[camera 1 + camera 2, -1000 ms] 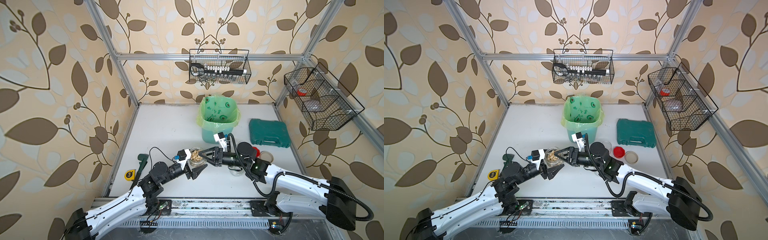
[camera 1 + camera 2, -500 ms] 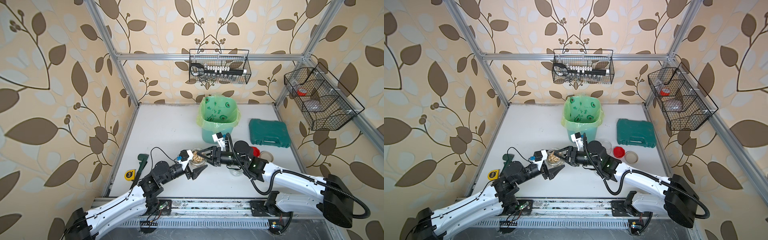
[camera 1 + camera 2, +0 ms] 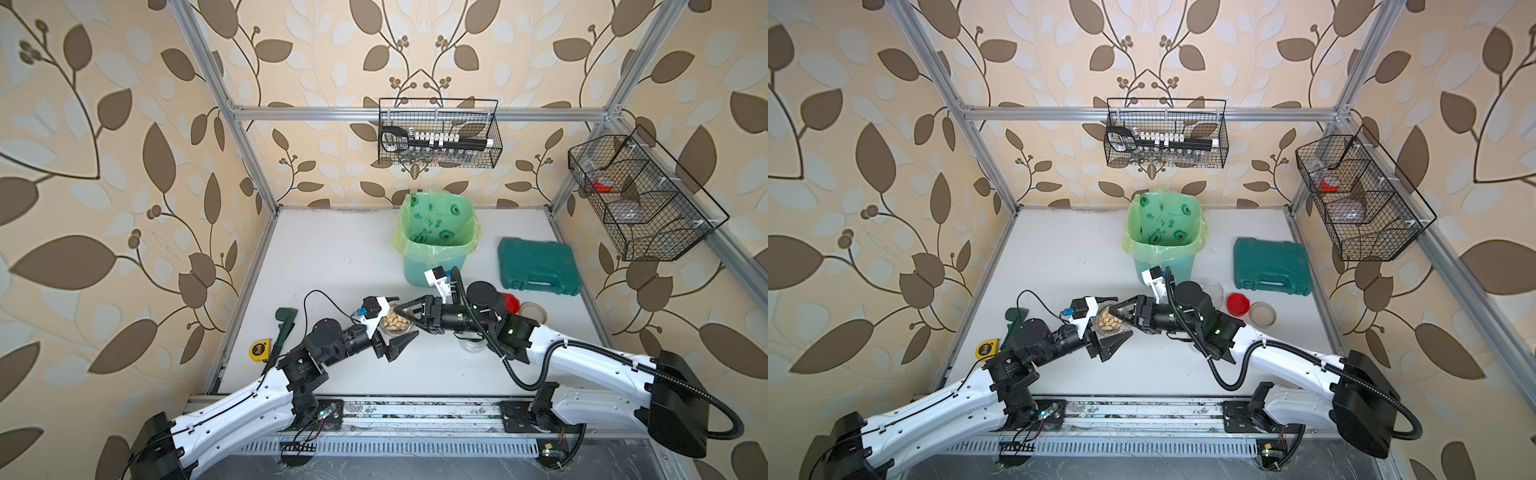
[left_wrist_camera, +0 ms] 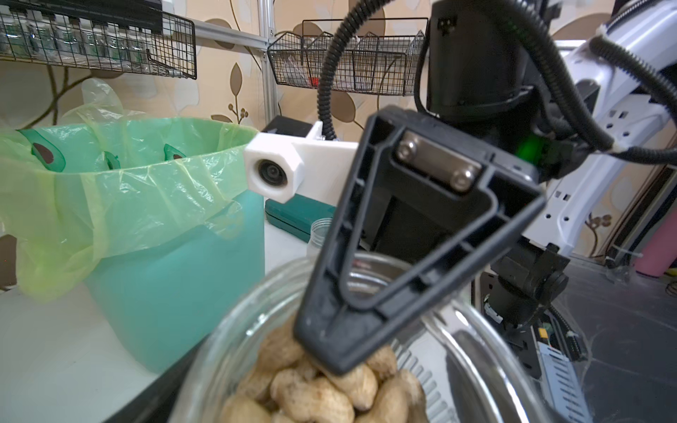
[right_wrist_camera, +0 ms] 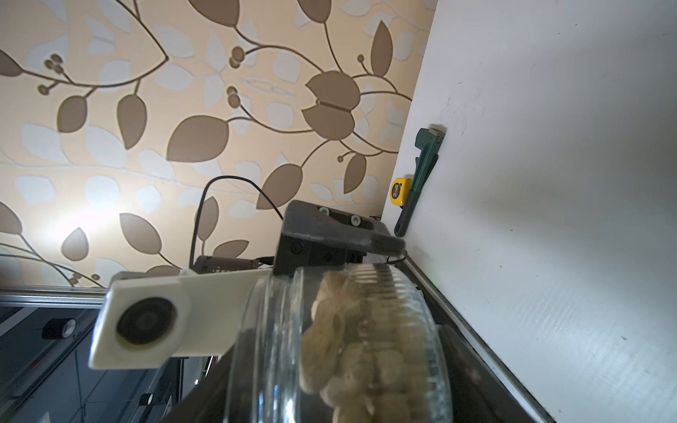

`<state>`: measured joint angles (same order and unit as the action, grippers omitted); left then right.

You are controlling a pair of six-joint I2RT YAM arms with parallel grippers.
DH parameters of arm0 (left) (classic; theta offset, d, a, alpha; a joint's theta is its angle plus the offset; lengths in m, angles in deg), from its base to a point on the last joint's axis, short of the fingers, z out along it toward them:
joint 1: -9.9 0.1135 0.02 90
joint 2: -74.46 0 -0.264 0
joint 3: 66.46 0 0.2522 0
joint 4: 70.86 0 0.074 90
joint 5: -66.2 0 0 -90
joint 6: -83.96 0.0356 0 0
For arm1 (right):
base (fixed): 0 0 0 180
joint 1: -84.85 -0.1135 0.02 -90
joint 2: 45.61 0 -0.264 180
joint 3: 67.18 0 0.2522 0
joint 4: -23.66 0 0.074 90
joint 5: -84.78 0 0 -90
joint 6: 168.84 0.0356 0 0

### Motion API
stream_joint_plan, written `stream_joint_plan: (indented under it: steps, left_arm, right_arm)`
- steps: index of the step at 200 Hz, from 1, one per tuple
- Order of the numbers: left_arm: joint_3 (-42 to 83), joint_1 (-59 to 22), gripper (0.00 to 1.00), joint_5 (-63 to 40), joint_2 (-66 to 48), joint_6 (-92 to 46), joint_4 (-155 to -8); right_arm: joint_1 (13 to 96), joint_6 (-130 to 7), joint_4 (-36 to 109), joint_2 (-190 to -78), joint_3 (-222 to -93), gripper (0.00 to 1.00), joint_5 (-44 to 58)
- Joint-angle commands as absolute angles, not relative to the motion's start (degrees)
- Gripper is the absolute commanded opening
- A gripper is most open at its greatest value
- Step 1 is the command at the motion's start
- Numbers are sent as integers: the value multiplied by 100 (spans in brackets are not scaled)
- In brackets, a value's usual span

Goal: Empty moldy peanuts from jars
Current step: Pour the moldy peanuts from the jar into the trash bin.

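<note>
The open jar [image 4: 234,329] of peanuts [image 4: 329,395] sits between the wide-spread, unclamped left gripper [image 3: 405,316] fingers, while the half-closed right gripper [image 3: 1120,320] straddles its rim, grip unclear, probably to tip it into the nearby bin [image 3: 436,266].

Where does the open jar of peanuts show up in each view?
Top view: open jar just below mid-frame, nearer than the green bin.
Top view: same spot, green bin behind.
Left wrist: close foreground, green bin behind.
Right wrist: close foreground, blurred.
Shared landmark: the green bin, missing only from right wrist.
</note>
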<state>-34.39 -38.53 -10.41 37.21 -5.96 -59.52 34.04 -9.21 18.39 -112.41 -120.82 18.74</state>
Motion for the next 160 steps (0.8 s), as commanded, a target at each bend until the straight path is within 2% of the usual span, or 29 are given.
stream_joint_plan:
  steps: [1, 59, 108, 160]
  left_arm:
    - [-3180, -3877, 99, -943, 3702, -742, -5737]
    - [-3178, -3880, 99, -862, 3811, -784, -5772]
    - [-3042, -3882, 99, -537, 3915, -821, -6020]
    - [-3139, -3879, 99, -812, 3994, -776, -6128]
  right_arm:
    - [3518, -1143, 1711, -10939, -12145, 0, 1766]
    - [4008, -1335, 2041, -10540, -11968, 0, 1618]
    - [4642, -1690, 2790, -9996, -11977, 0, 1526]
    - [5335, -2307, 3973, -9387, -12460, 0, 1507]
